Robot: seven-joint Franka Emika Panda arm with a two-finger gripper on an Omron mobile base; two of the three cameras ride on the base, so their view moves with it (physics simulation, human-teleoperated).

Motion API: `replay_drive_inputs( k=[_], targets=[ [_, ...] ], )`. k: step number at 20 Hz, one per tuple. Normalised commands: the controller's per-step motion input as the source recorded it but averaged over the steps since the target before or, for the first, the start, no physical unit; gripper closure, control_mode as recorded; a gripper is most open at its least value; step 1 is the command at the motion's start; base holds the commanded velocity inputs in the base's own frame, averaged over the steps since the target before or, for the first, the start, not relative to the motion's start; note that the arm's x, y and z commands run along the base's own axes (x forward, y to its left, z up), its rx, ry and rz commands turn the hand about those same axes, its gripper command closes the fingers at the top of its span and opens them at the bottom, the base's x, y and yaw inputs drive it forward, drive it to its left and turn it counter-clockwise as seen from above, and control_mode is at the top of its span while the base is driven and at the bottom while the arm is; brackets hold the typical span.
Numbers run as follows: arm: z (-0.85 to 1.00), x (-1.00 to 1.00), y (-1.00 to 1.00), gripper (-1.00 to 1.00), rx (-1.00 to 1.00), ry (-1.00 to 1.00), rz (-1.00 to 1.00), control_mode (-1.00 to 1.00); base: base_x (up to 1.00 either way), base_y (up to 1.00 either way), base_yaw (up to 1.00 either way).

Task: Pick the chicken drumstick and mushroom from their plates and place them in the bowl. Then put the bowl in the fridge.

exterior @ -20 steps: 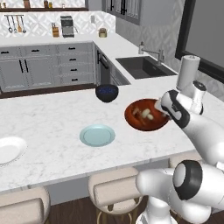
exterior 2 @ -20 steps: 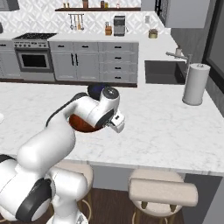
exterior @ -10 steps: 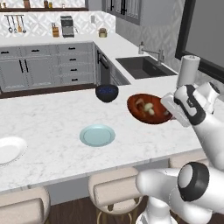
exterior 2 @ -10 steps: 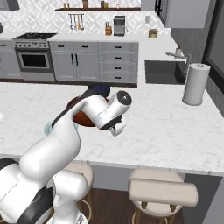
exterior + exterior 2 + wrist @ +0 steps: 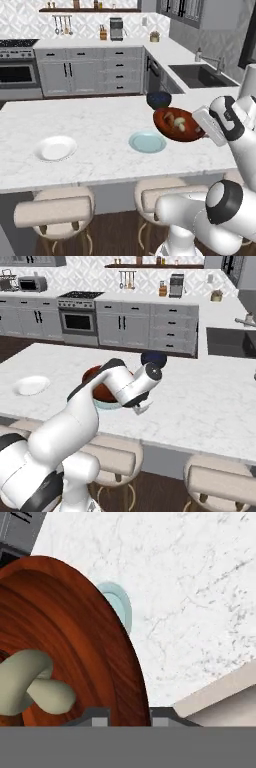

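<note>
While the tool (image 5: 200, 131) is clenched on the near rim of the reddish-brown bowl (image 5: 178, 125), the bowl hangs clear of the marble surface (image 5: 95, 130), just above and beside the light blue plate (image 5: 148, 142). The mushroom (image 5: 31, 682) lies inside the bowl with the chicken drumstick (image 5: 169, 119) next to it, so both plates are bare; the white plate (image 5: 55, 148) sits well apart to the left. A dark navy bowl (image 5: 158, 99) stands just behind the lifted one.

The grip is on one edge only, which looks like the weak point. In the hand view the bowl appears steeply tilted, though that may be only the camera's roll. If the wrist rolls further during the carry, the two loose pieces could slide toward the low side and tip out. A quick swing or a sudden start of the base could also pry the rim out of the pinch. The navy bowl stands close enough to be clipped.
</note>
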Motion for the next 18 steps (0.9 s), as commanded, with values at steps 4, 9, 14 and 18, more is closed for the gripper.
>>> replay_drive_inputs(
  k=[4,9,14,18],
  targets=[
    [0.0,0.0,0.0,1.0,0.0,0.0,0.0,1.0,-0.35,1.0,0.66],
    [0.0,0.0,0.0,1.0,0.0,0.0,0.0,1.0,-0.15,1.0,0.62],
    [0.0,0.0,0.0,1.0,0.0,0.0,0.0,1.0,0.26,1.0,0.45],
    [0.0,0.0,0.0,1.0,0.0,0.0,0.0,1.0,0.64,1.0,0.33]
  ],
)
